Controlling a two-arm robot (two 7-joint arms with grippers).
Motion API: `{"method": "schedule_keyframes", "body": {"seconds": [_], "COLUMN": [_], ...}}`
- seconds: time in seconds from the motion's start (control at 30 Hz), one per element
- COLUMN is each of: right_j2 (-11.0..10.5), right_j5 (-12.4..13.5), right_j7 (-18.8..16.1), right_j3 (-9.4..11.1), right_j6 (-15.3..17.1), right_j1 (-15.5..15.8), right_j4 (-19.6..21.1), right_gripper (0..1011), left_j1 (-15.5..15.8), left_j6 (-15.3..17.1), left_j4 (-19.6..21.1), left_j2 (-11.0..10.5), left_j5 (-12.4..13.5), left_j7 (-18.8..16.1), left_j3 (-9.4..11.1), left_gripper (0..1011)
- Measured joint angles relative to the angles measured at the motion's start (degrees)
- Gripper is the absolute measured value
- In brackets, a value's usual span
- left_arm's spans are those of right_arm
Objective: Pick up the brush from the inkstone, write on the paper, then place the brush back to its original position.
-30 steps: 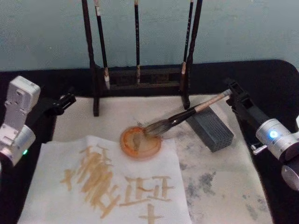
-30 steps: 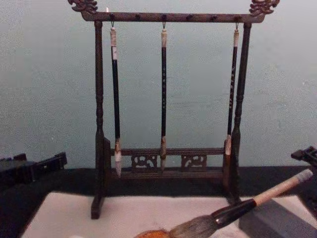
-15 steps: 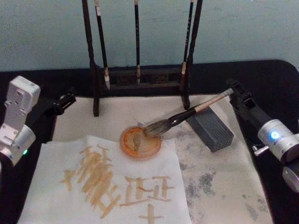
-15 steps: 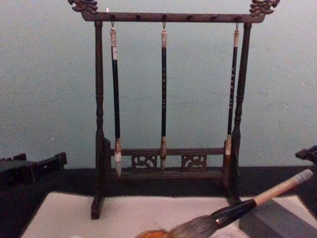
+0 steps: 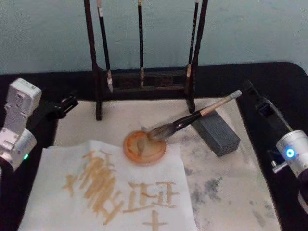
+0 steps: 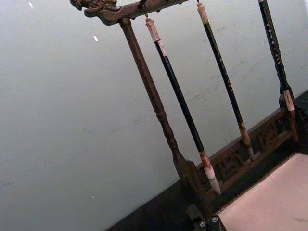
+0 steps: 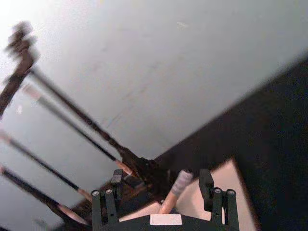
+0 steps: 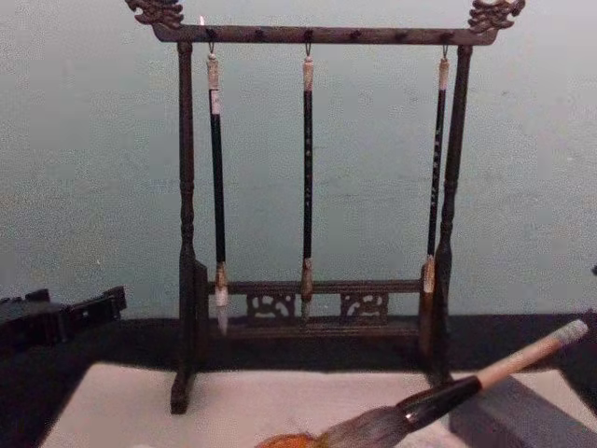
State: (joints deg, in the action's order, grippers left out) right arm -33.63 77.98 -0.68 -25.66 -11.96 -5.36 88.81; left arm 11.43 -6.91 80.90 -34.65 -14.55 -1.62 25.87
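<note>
The brush (image 5: 192, 115) lies slanted, its bushy bristles in the round orange inkstone dish (image 5: 137, 153) and its pale handle propped on a grey block (image 5: 219, 134). In the chest view the brush (image 8: 448, 392) shows low on the right. My right gripper (image 5: 251, 90) stands open just behind the handle's end, apart from it. In the right wrist view the handle's tip (image 7: 179, 185) lies ahead, between the spread fingers (image 7: 117, 179). The paper (image 5: 62, 159), marked with tan strokes, lies front left. My left gripper (image 5: 69, 102) is parked at the left, open.
A dark wooden rack (image 5: 98, 91) with three thin black brushes (image 8: 307, 177) stands at the back of a wide off-white mat (image 5: 231, 192). Black table edges run down both sides. The mat's right half is stained grey.
My right gripper has drawn back to the right, away from the handle's end, and left the chest view. The brush stays on dish and block. The left arm is still.
</note>
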Motion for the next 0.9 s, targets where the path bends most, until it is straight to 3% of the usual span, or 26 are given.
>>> {"method": "schedule_keyframes", "body": {"seconds": [0.07, 0.1, 0.13, 0.17, 0.3, 0.33, 0.4, 0.6, 0.73, 0.83, 0.9], "right_j2": [-0.7, -1.4, -1.7, -2.5, -3.9, -4.4, -5.0, -5.2, -4.5, -3.8, -3.8], "right_j5": [-6.0, -11.8, -14.4, -20.3, -29.9, -33.8, -38.8, -45.7, -46.4, -44.5, -44.6], "right_j7": [0.8, 1.5, 1.9, 3.0, 4.8, 5.5, 6.4, 6.9, 6.4, 5.2, 5.2], "right_j3": [-1.2, -2.6, -3.1, -4.5, -7.0, -8.0, -9.3, -10.9, -11.0, -10.2, -10.2], "right_j6": [-2.2, -3.9, -4.6, -5.8, -6.4, -6.2, -5.6, -3.9, -3.2, -3.2, -3.2], "right_j1": [0.0, -0.4, -0.6, -1.2, -2.4, -3.0, -3.8, -5.5, -6.2, -6.3, -6.3], "right_j4": [0.5, 0.6, 0.6, 0.6, 0.6, 0.8, 1.1, 1.6, 1.1, 0.5, 0.6], "right_gripper": [1008, 1008, 1008, 1008, 1008, 1008, 1008, 1008, 1008, 1008, 1008], "left_j1": [0.0, 0.0, 0.0, 0.0, 0.0, 0.0, 0.0, 0.0, 0.0, 0.0, 0.0], "left_j6": [0.0, 0.0, 0.0, 0.0, 0.0, 0.0, 0.0, 0.0, 0.0, 0.0, 0.0], "left_j4": [0.0, 0.0, 0.0, 0.0, 0.0, 0.0, 0.0, 0.0, 0.0, 0.0, 0.0], "left_j2": [0.0, 0.0, 0.0, 0.0, 0.0, 0.0, 0.0, 0.0, 0.0, 0.0, 0.0], "left_j5": [0.0, 0.0, 0.0, 0.0, 0.0, 0.0, 0.0, 0.0, 0.0, 0.0, 0.0], "left_j7": [0.0, 0.0, 0.0, 0.0, 0.0, 0.0, 0.0, 0.0, 0.0, 0.0, 0.0], "left_j3": [0.0, 0.0, 0.0, 0.0, 0.0, 0.0, 0.0, 0.0, 0.0, 0.0, 0.0], "left_gripper": [1002, 1002, 1002, 1002, 1002, 1002, 1002, 1002, 1002, 1002, 1000]}}
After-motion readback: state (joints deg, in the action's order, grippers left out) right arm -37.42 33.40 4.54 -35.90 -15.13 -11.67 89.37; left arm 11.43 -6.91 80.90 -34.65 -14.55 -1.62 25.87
